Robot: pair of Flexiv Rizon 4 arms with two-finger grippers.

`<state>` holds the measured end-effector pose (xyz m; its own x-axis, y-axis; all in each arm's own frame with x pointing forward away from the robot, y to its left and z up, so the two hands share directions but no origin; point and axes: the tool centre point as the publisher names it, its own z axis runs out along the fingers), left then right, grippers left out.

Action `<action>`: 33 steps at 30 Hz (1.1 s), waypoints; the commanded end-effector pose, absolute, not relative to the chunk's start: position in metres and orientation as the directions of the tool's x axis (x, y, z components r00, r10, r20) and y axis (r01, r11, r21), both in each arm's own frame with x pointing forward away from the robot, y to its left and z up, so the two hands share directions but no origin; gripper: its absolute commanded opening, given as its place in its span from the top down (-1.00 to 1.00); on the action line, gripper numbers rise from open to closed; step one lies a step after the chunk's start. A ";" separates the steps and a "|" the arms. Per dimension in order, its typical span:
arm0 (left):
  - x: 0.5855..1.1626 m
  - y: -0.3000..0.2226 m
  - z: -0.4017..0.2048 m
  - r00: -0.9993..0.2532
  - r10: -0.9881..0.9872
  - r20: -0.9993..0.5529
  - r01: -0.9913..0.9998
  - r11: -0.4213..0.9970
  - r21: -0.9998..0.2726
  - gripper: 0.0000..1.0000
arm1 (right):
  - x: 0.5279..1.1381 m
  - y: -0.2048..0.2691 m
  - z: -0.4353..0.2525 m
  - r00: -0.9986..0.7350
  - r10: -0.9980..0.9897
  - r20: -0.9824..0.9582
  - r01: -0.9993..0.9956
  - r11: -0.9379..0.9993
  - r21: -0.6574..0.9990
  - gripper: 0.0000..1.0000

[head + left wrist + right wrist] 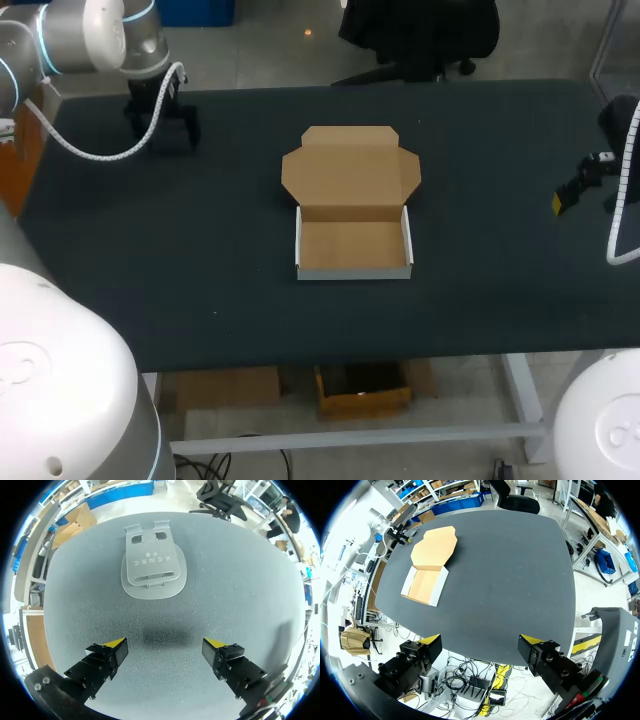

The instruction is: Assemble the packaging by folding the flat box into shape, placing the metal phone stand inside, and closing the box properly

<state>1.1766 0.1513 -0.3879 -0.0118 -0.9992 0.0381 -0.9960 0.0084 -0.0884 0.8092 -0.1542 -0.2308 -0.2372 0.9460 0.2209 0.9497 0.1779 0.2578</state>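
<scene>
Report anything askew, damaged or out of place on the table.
Nothing stands out. The box sits square in the middle of the table, walls up, lid open, empty, with no visible damage. The metal phone stand lies flat on the table ahead of the open left gripper, not yet in the box.

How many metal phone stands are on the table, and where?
1. The metal phone stand lies flat on the table ahead of the open left tool, untouched. The open box shows none inside. In the head view it is hidden.
</scene>
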 end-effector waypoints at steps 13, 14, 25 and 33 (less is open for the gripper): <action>1.201 0.144 -0.406 -0.018 -0.999 0.040 -0.999 0.016 -0.049 -1.00 | 0.809 -0.155 -0.229 -0.238 0.946 0.222 0.950 0.180 0.254 -1.00; 1.202 0.144 -0.406 -0.015 -1.000 0.026 -0.998 0.014 -0.056 -1.00 | 0.809 -0.155 -0.229 -0.238 0.946 0.222 0.950 0.180 0.254 -1.00; 1.214 0.149 -0.400 0.002 -1.000 0.019 -0.998 -0.004 -0.061 -1.00 | 0.809 -0.155 -0.229 -0.238 0.946 0.222 0.950 0.180 0.254 -1.00; 1.223 0.151 -0.401 0.007 -1.000 0.018 -0.998 -0.008 -0.061 -1.00 | 0.809 -0.155 -0.229 -0.238 0.946 0.222 0.950 0.180 0.254 -1.00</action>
